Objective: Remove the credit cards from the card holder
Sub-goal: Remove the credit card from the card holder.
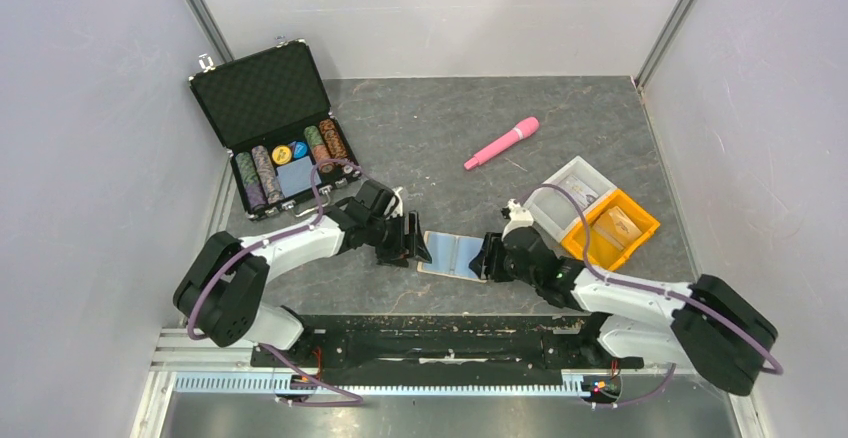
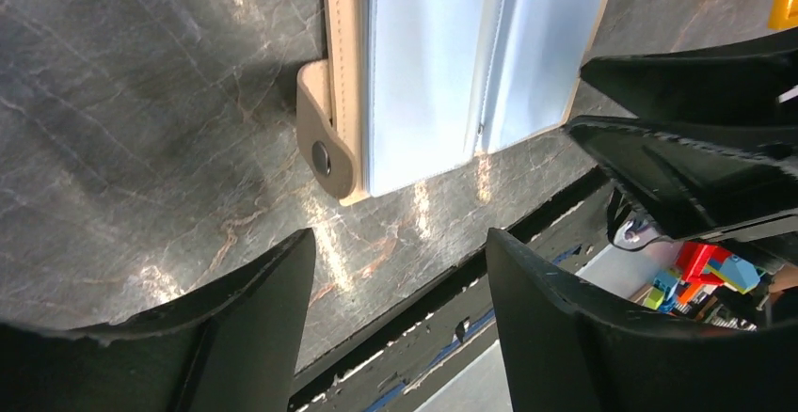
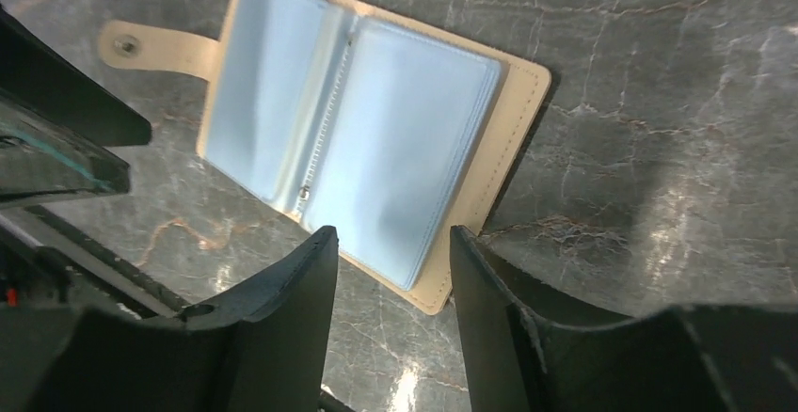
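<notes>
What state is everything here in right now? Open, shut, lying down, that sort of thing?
card holder: lying open, pale blue inside facing up
snap tab: undone
poker-chip case: open, lid raised, chips inside
pink pen: lying on its side
orange tray: upright, something tan inside
clear tray: upright, open-topped
left pincer: open, empty
right pincer: open, empty

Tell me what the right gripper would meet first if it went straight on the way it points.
Most likely the card holder, lying open: its edge is just ahead of the right gripper. The tips' height above the table is unclear, so they might pass over it.
</notes>
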`<act>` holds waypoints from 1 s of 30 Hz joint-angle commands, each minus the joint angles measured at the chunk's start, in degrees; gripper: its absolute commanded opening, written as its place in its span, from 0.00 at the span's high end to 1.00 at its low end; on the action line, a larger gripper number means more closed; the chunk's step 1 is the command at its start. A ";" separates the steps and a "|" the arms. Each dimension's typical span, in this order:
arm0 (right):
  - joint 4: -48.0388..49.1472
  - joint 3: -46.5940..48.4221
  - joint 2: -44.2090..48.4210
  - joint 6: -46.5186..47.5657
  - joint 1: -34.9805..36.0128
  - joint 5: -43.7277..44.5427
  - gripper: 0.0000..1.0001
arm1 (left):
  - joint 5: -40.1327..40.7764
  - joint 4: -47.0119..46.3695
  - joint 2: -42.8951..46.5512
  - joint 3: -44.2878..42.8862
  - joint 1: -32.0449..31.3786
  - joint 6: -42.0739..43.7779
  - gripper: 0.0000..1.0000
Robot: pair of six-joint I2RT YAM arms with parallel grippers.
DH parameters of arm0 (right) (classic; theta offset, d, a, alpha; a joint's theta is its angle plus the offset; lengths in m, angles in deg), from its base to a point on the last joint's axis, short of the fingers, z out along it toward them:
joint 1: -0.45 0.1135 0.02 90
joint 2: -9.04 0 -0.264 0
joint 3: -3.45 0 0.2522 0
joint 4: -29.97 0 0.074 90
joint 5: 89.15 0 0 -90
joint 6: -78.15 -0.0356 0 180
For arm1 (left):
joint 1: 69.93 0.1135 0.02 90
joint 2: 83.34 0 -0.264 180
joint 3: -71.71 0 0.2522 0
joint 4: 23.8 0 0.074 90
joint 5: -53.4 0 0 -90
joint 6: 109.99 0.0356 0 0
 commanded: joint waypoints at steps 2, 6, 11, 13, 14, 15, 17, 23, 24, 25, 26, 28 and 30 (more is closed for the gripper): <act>3.35 4.47 -5.73 -0.92 3.35 7.99 0.46 | -0.95 -6.68 -0.66 0.94 0.04 -3.11 0.28; 1.18 6.13 -8.63 -0.33 4.68 10.69 0.43 | -0.84 -7.88 0.15 2.27 0.09 -3.56 0.28; 1.08 7.64 -12.65 1.04 5.25 11.00 0.49 | -0.84 -8.07 0.42 2.59 0.04 -3.47 0.28; 0.93 8.05 -13.70 1.61 5.25 11.41 0.53 | -0.94 -8.33 0.37 2.89 0.04 -3.51 0.28; 0.78 8.37 -14.25 1.89 5.25 11.71 0.57 | -0.95 -8.49 0.31 2.95 0.04 -3.55 0.28; 0.34 8.70 -14.64 2.17 5.19 12.11 0.62 | -1.03 -8.58 0.38 3.12 0.04 -3.67 0.28; -0.28 9.19 -15.07 2.84 5.25 12.92 0.71 | -1.12 -8.77 0.40 3.34 0.06 -3.64 0.28; 2.70 8.05 -11.13 4.19 4.78 12.45 1.00 | -0.95 -9.04 -0.37 3.18 0.13 -3.65 0.32; 3.64 7.82 -10.49 4.39 4.60 11.83 1.00 | -1.03 -9.11 -0.74 2.92 0.09 -3.71 0.36; 3.84 7.71 -9.73 4.54 4.59 11.49 1.00 | -1.11 -9.13 -1.21 2.55 0.08 -3.81 0.39; 4.16 7.71 -9.33 4.85 4.46 11.02 1.00 | -1.12 -9.06 -1.70 1.95 0.08 -3.89 0.41; 4.23 7.62 -8.58 5.07 3.82 10.09 1.00 | -0.56 -8.70 -2.46 0.81 0.11 -3.99 0.43; 4.20 7.38 -8.10 5.05 3.11 9.33 1.00 | 1.06 -7.46 -3.28 -0.72 0.09 -3.50 0.43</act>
